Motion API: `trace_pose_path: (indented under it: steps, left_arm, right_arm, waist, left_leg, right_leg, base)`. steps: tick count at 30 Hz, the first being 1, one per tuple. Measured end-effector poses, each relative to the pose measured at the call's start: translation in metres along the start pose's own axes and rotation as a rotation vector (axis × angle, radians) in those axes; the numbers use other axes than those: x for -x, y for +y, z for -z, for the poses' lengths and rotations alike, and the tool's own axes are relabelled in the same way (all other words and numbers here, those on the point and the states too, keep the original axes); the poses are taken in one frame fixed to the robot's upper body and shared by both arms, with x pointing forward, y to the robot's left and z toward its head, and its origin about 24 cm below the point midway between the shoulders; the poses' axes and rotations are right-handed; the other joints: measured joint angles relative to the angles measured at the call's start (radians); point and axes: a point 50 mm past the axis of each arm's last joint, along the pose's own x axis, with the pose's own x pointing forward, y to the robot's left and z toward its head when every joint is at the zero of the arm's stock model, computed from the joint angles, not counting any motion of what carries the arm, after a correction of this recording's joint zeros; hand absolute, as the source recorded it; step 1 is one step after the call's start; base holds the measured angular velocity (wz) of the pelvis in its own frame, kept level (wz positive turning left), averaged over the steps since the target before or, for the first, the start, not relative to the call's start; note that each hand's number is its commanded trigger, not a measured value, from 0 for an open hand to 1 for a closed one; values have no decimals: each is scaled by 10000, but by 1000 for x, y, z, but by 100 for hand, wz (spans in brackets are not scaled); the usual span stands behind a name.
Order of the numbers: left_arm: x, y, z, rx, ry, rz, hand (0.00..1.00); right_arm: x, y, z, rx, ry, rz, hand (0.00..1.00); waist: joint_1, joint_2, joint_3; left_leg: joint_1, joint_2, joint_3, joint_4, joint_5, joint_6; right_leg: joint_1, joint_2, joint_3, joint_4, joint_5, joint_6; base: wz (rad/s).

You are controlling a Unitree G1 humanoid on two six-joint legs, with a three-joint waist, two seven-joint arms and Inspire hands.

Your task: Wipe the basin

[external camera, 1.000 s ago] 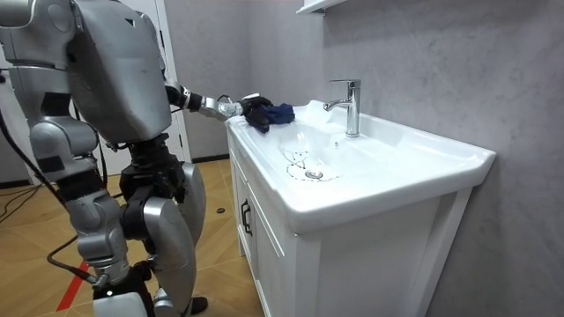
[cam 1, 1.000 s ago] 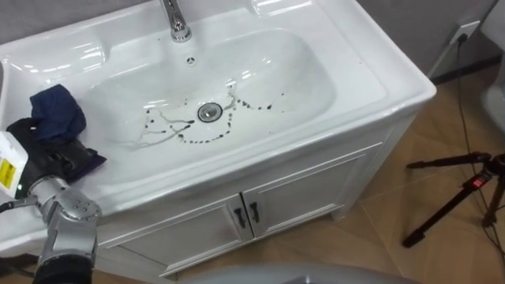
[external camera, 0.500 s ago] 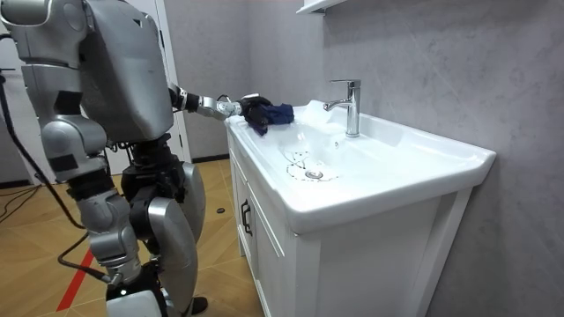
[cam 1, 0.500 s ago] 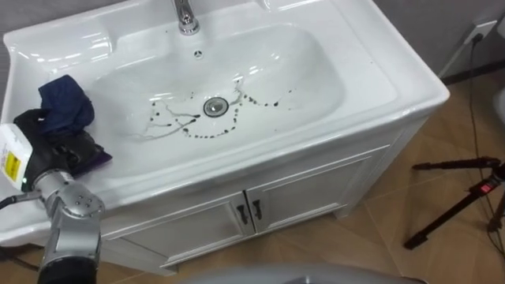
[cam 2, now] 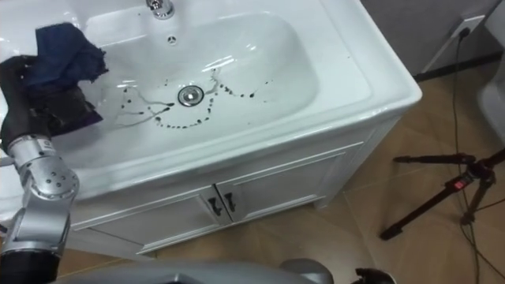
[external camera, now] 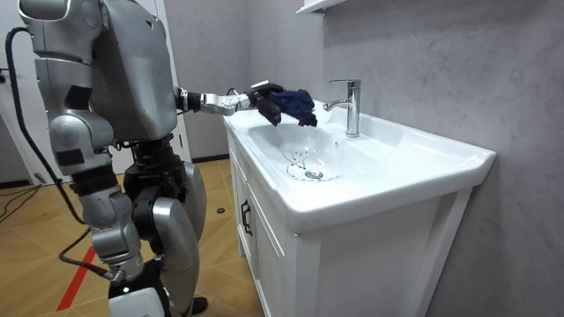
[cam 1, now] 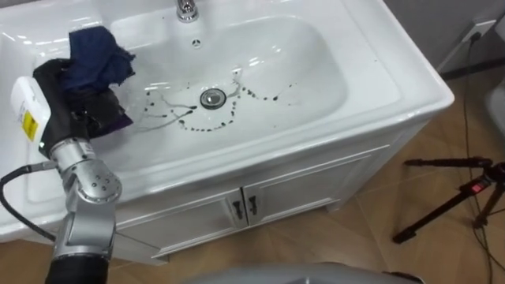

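Observation:
I stand at a white basin (cam 1: 379,71) on a cabinet. Dark streaks and dots (cam 1: 264,96) ring the drain (cam 1: 211,98) in the bowl. My left hand (cam 1: 75,106) is shut on a dark blue cloth (cam 1: 99,55), which bunches above its fingers. Hand and cloth hang over the bowl's left side, short of the marks. The room view has the cloth (external camera: 295,103) raised above the rim, near the faucet (external camera: 351,106), with the left hand (external camera: 264,97) behind it. My right hand (external camera: 132,295) hangs low by my side at that view's lower edge.
The faucet (cam 1: 186,9) stands at the back of the basin. Two cabinet doors (cam 1: 245,209) with dark handles are below the front rim. A black tripod (cam 1: 458,197) lies on the wooden floor to my right, near a wall socket (cam 1: 479,30).
My left hand has lifted the cloth off the basin's left ledge and carried it up and inward over the bowl. The eye views have shifted a little.

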Motion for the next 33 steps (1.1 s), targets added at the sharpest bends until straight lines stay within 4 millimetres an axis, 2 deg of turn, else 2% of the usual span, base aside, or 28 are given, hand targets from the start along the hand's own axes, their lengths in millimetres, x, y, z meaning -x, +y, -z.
trace_pose_path:
  steps: [6,9,12,16,19,24,33]
  left_arm:
    - [-2,4,-16,-76,-1018,-251,100]
    - [-1,1,-18,-45,-1134,-115,100]
    - [2,-4,-20,-7,-1214,114,100]
    - [6,-12,-20,-39,-1227,478,100]
    - [9,-17,-14,-221,-1015,761,100]
    - [14,-26,6,-909,-190,1414,100]
    - [18,-32,19,-1925,352,2289,100]
  right_arm:
    - [0,2,6,104,194,-28,0]
    - [0,3,8,275,264,-119,0]
    - [-1,4,5,390,243,-247,0]
    - [0,5,7,414,360,-334,0]
    - [0,6,10,593,509,-428,0]
    - [0,6,13,735,829,-409,0]
    - [0,4,10,793,854,-313,0]
  waist:
    - [-62,42,21]
    - [-112,14,41]
    - [-194,-81,111]
    - [-224,-117,126]
    - [-226,-55,106]
    - [-251,83,21]
    - [-401,37,19]
  left_leg:
    - [13,12,7,5,1,-2]
    - [23,6,13,4,1,-1]
    - [22,5,9,3,1,-2]
    - [20,4,9,3,1,-1]
    - [16,5,6,-4,1,-1]
    - [15,4,13,-5,2,-2]
    - [34,-2,-1,0,2,-2]
  right_leg:
    - [-2,9,-19,18,-9,-16]
    - [1,-2,-11,31,-10,-15]
    - [-13,-4,-4,30,-10,-14]
    - [-17,0,14,32,-7,-10]
    - [-20,9,33,21,-6,-10]
    - [-34,20,92,66,-6,-11]
    - [-6,20,88,49,-7,-11]
  base:
    - [0]
    - [0]
    - [0]
    - [0]
    - [0]
    - [-2]
    - [0]
